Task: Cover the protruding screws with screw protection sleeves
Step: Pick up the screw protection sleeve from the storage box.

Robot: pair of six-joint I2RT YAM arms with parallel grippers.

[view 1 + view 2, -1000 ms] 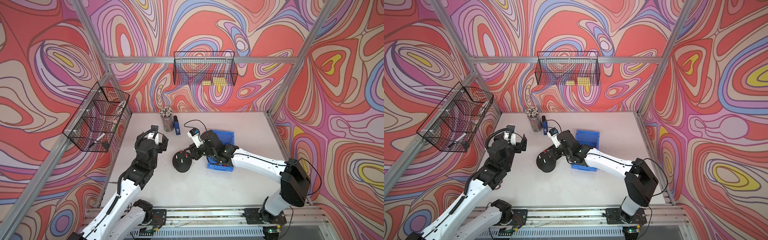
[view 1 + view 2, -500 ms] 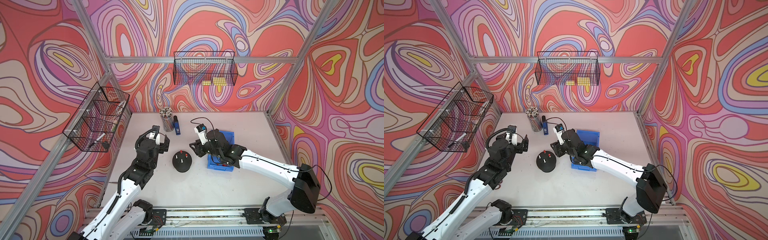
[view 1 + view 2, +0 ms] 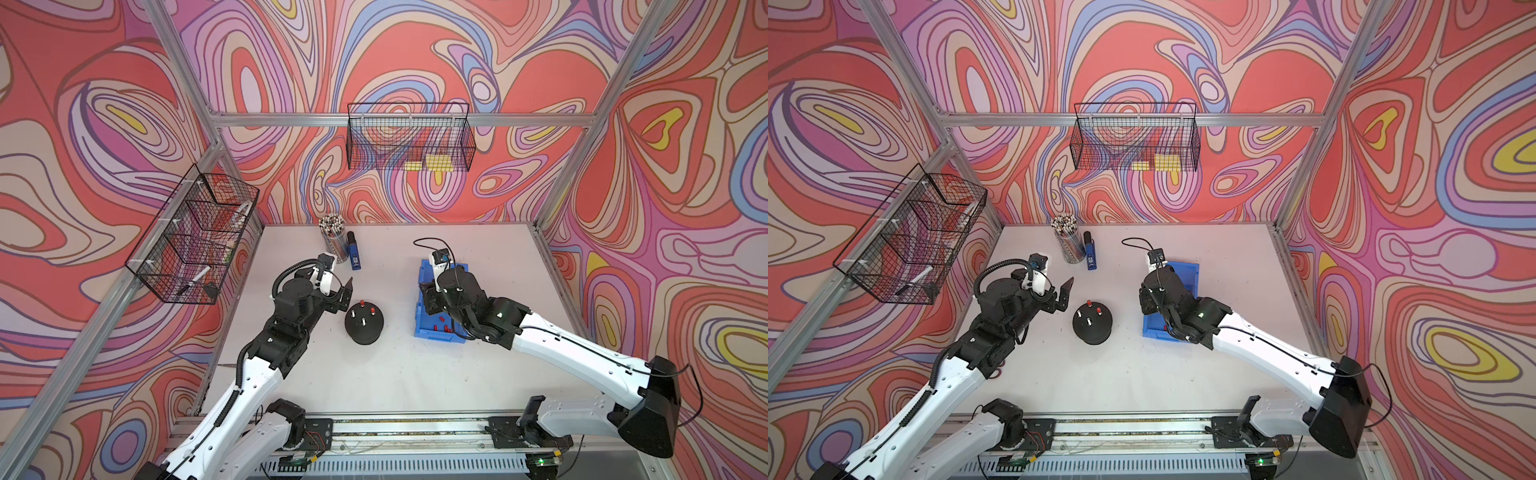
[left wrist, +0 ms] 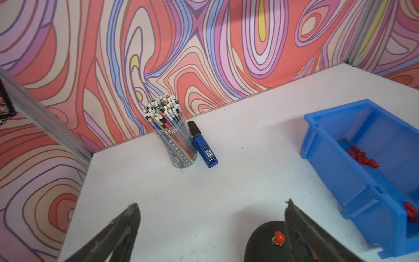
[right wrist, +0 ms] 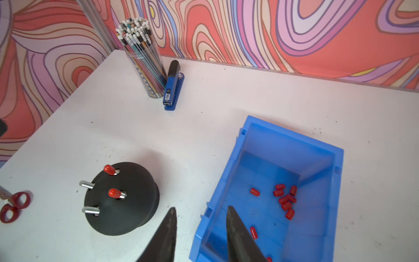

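In both top views the right hand (image 3: 429, 298) has left the black base (image 3: 365, 332) and now hangs over the blue bin (image 3: 419, 320) beside it. From this height the base is small, but another of the protruding screws (image 3: 364, 321) is probably capped, and the next pick begins.

The left wrist view shows the left hand (image 4: 212, 204) spread wide and empty, just beside the base.

In the right wrist view the right hand's jaws stand partly apart, holding nothing. Two screws stand bare and two wear red screw protection sleeves (image 5: 112, 193). The rest lie loose in the bin.
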